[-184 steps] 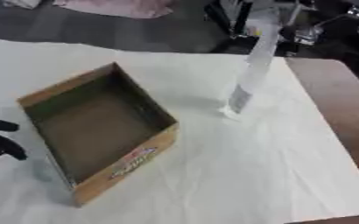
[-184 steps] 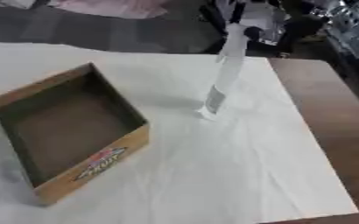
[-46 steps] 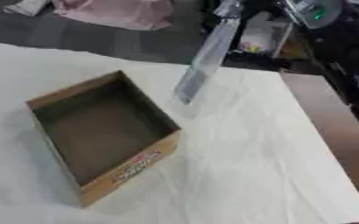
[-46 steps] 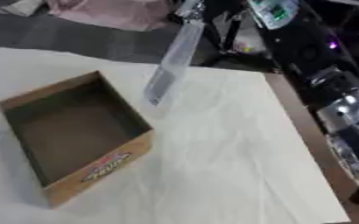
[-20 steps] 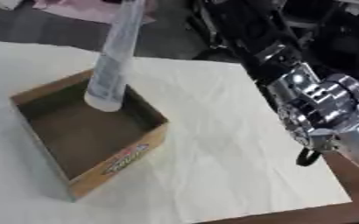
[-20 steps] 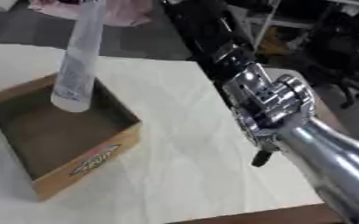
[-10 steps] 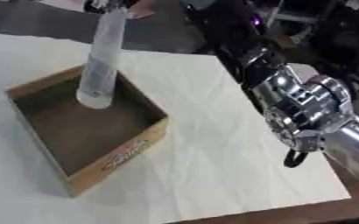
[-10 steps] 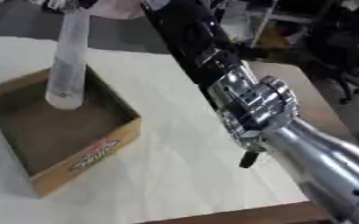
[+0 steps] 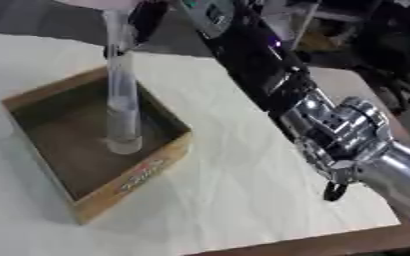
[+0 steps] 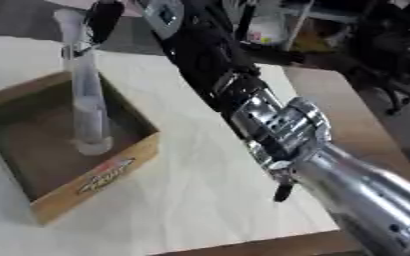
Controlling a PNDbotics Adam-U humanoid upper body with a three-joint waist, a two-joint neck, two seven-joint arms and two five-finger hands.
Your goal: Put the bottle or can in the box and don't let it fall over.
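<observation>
Left eye view: right hand (image 9: 143,20) is seen curled round the top of the tall clear bottle (image 9: 121,100). Bottle is held upright inside the cardboard box (image 9: 95,200), base at or near the floor. Release judged best made only once base is seated flat.

A: right hand (image 9: 138,22) is cut off by the top edge. Only dark fingers show at the bottle (image 9: 121,95) neck, can't confirm the grip.

B: bottle cap?

A: top end shows above those fingers, below the top edge. Bottle is motion-blurred below the hand, label unreadable.

B: base on the box (image 9: 95,145) floor?

A: can't tell, touching or just above it. Left hand shows in neither view.
</observation>
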